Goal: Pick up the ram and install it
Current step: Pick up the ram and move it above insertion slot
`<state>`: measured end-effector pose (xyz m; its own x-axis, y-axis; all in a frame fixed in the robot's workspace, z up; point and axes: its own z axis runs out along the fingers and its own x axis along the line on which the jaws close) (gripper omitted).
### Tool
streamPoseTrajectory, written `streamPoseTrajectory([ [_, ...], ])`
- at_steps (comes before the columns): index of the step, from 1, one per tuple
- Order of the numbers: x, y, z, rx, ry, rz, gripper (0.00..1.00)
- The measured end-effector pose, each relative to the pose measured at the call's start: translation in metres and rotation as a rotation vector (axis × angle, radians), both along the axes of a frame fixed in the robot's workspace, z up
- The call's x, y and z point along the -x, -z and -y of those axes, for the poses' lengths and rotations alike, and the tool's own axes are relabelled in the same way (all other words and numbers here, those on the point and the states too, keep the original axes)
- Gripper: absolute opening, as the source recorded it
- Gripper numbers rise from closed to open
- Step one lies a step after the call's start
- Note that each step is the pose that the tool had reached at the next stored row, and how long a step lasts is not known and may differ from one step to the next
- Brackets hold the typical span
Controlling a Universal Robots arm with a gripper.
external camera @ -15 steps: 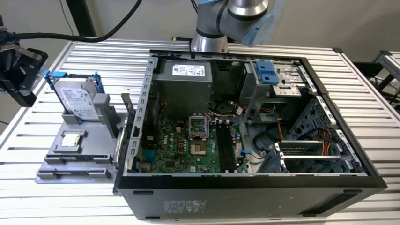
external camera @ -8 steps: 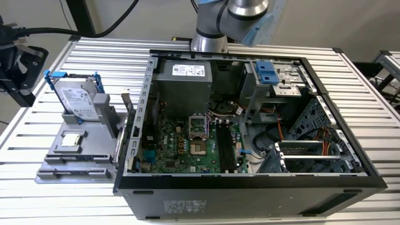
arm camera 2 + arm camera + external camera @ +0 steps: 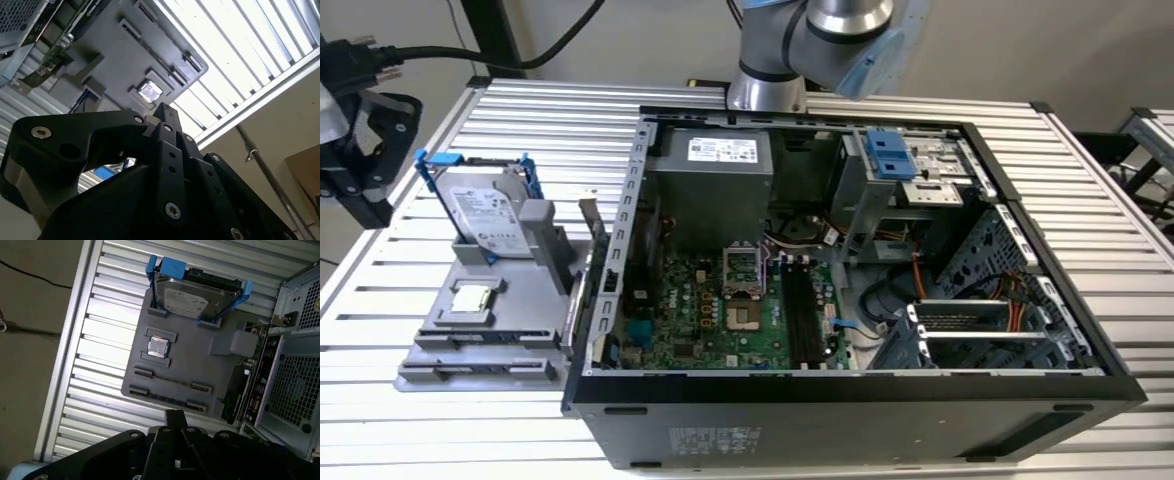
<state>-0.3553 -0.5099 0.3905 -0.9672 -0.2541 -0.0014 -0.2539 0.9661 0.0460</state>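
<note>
Claw: the gripper is black, built of jointed links with round screw heads; in both wrist views the links run together into one narrow tip, so it is closed with nothing seen between
Claw's place: it hangs high over the grey tray, above the area of the ram and the processor chip
Ram: the ram sits on the tray between two small end clips; in the first wrist view it shows as one thin straight line, edge toward the camera, and its chips cannot be made out
Ram's axis: the long axis runs along the table's slats, parallel to the hard drive's broad face; one end points toward the computer case, the other toward the table's open edge
Tray: the grey tray is matt plastic, flat, with moulded raised holders; a second long slot lies beside the ram
On the tray: a square silvery processor chip in a square seat; beyond it the hard drive, a silver box standing on edge in a blue frame
Table: the table is ribbed bright aluminium
Case: the computer case is black, lying open just beside the tray; inside lie a green motherboard and long black slots – these run crosswise to the ram
</note>
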Motion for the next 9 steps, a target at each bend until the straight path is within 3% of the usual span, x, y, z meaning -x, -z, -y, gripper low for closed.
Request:
streamPoseTrajectory([
  [9,0.0,0.0,0.0,0.0001,-0.151,0.0,0.0],
])
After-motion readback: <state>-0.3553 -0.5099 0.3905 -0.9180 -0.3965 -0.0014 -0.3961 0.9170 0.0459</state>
